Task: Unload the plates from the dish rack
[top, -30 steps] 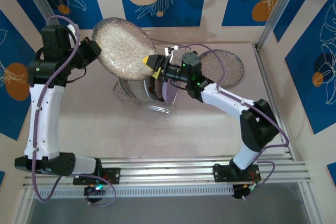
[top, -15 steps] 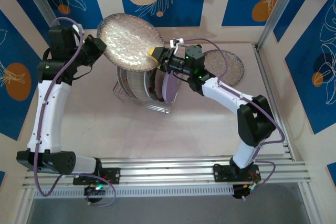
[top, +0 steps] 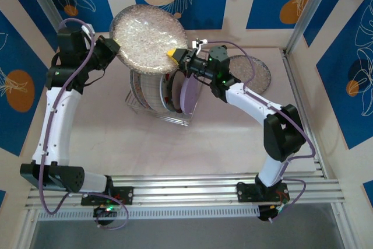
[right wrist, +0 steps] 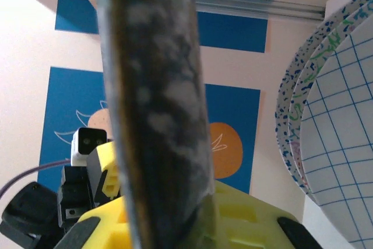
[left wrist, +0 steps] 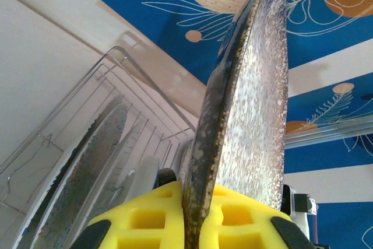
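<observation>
The large speckled plate (top: 148,39) hangs in the air, tilted, above the dish rack (top: 133,104). It is clear of the lilac plate (top: 187,94) and the grid-lined plate (right wrist: 344,144), which stand on edge in the rack. The left gripper (top: 112,51) pinches its left rim and the right gripper (top: 175,56) pinches its right rim, each with the rim wedged between yellow pads (right wrist: 245,214).

This looks like a hand-over, so only one arm should let go, and only once the other's hold is sure. A wide plate held at one edge will want to swing down, so the carrying wrist should turn slowly and hold it near level. A sensible path goes up and away from the upright plates, then to bare table (top: 175,150) near the second speckled plate (top: 253,74) lying flat on the right. The plate should be lowered gently before it is released.
</observation>
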{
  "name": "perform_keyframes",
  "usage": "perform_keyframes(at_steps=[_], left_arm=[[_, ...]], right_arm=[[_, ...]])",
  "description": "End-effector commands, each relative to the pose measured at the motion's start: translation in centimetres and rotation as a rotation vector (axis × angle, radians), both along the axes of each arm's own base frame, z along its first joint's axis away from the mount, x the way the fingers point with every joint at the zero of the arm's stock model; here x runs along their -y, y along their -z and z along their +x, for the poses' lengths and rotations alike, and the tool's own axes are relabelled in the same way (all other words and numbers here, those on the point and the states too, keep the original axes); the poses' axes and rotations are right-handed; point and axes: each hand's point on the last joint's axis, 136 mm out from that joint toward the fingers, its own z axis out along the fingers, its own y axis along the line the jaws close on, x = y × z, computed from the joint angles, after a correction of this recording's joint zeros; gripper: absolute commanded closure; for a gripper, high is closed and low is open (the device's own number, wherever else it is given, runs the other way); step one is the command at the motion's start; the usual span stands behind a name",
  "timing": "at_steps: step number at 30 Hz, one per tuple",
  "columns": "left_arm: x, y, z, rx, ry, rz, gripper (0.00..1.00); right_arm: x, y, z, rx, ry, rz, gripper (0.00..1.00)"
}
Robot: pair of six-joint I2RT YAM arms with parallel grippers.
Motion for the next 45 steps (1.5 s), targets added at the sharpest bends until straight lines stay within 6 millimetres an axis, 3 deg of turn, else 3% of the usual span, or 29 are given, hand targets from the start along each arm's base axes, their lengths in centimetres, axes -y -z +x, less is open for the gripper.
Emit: perform_keyframes(at_steps=[1, 4, 6, 10, 13, 16, 23, 27, 35, 45], left_arm=[[1.2, -6.5, -0.9, 0.190, 0.047, -0.111, 1.00], [1.2, -6.4, -0.8, 0.185, 0.046, -0.109, 0.97], [1.2, -6.3, -0.8, 0.184, 0.048, -0.109, 0.84], [1.1, -6.1, -0.9, 0.175, 0.046, -0.094, 0.49], [1.0, -6.5, -0.8, 0.184, 0.047, -0.068, 0.33], [1.1, -7.2, -0.6, 0.218, 0.056, -0.044, 0.23], [2.3, -8.7, 0.9, 0.265, 0.125, -0.018, 0.16], [3.7, -8.9, 2.0, 0.276, 0.172, 0.010, 0.16], [7.9, -7.5, 3.8, 0.263, 0.286, 0.090, 0.16], [12.5, -6.0, 4.5, 0.276, 0.385, 0.191, 0.15]], right_arm=[[-0.1, -2.8, 0.0, 0.198, 0.024, -0.020, 1.00], [0.3, -3.1, 0.2, 0.200, 0.039, -0.018, 1.00], [0.6, -3.4, 0.3, 0.204, 0.051, -0.014, 1.00], [1.8, -4.3, 0.7, 0.207, 0.090, -0.010, 1.00], [3.3, -5.2, 1.3, 0.209, 0.133, -0.013, 1.00], [5.1, -6.2, 1.9, 0.217, 0.177, -0.020, 1.00], [9.7, -7.3, 3.1, 0.221, 0.277, -0.041, 1.00], [13.3, -7.6, 3.9, 0.223, 0.351, -0.052, 1.00], [21.9, -7.4, 5.1, 0.205, 0.519, -0.078, 1.00], [31.9, -5.7, 4.7, 0.137, 0.733, -0.090, 1.00]])
